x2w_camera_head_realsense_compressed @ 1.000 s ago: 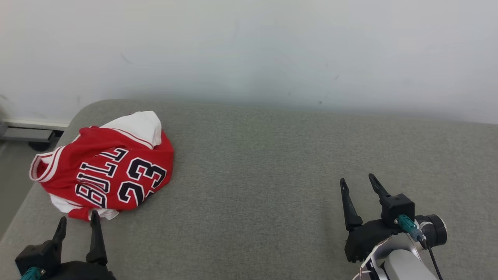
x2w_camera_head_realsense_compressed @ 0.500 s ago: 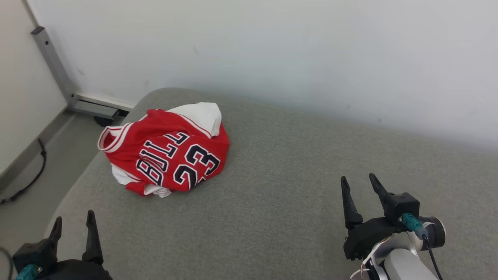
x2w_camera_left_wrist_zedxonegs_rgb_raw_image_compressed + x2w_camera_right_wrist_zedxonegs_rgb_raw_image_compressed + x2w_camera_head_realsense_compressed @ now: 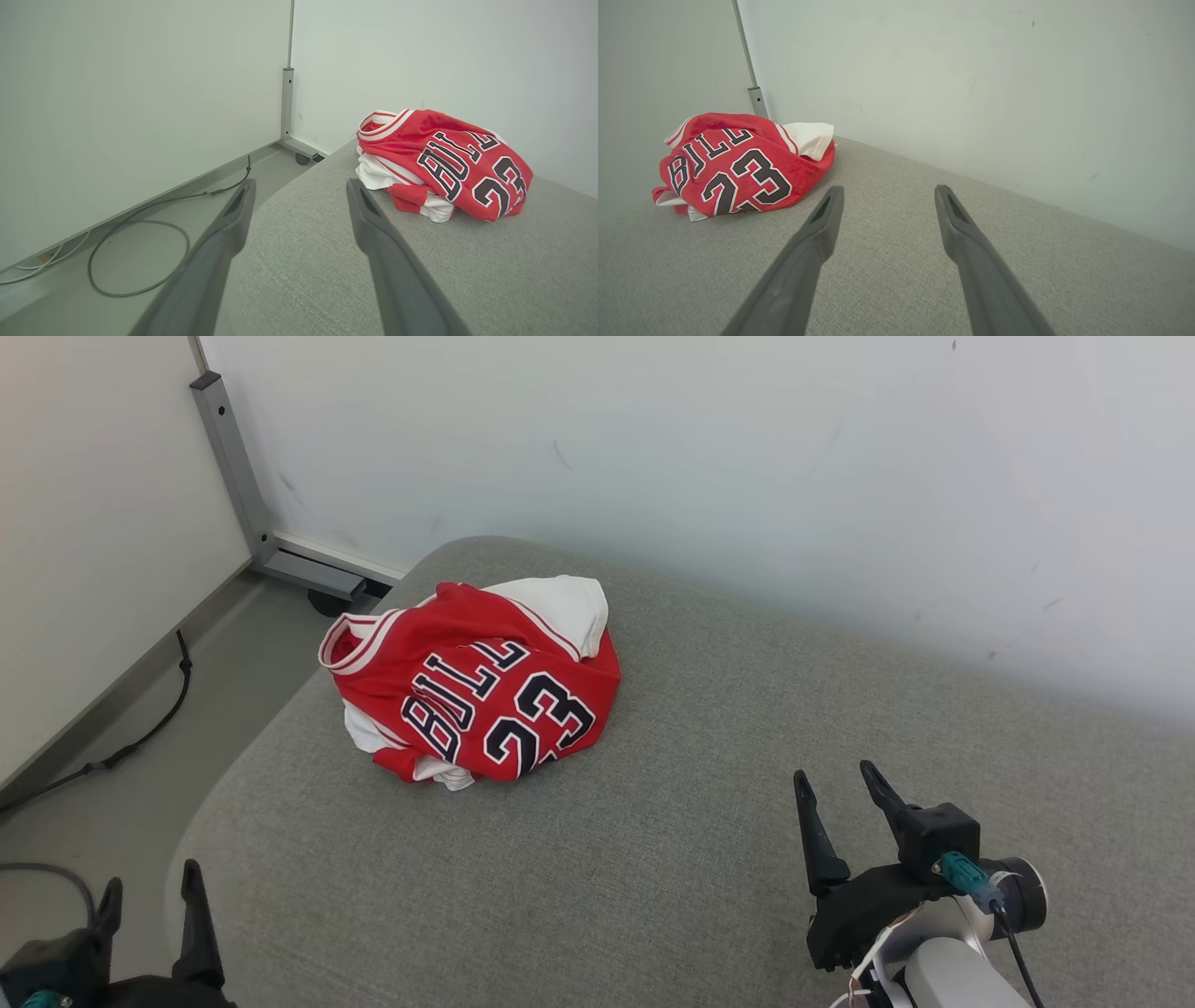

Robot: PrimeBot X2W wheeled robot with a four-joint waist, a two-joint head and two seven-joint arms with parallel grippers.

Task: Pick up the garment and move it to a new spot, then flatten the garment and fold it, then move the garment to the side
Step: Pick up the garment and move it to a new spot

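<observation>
Spanning the whole far side, a pale wall is seen directly behind a grey upholstered cushion, whose woven top is flat and whose far left and near left corners are rounded. A grey floor is exposed beyond the cushion's left edge, and it is bounded on its left by a second pale panel. The garment, a red jersey with white trim, is found near the far left corner of the cushion, crumpled into a loose heap and resting on the fabric. Black, white-edged lettering and the number 23 are turned upward; a white portion is bunched on the side toward the far edge, and a striped band of trim is directed toward the left edge. No part of the garment is touched by either tool. A grey metal post is fixed upright where the two walls meet, with a foot bar laid along the floor at its base. A dark cable is trailed across the floor along the left panel. The right gripper is held above the near edge of the cushion, toward its right side, well apart from the garment; its two dark fingers are spread wide and nothing is held between them. The left gripper is positioned at the near left corner, also spread wide and empty, with one finger over the floor and the other over the cushion.
</observation>
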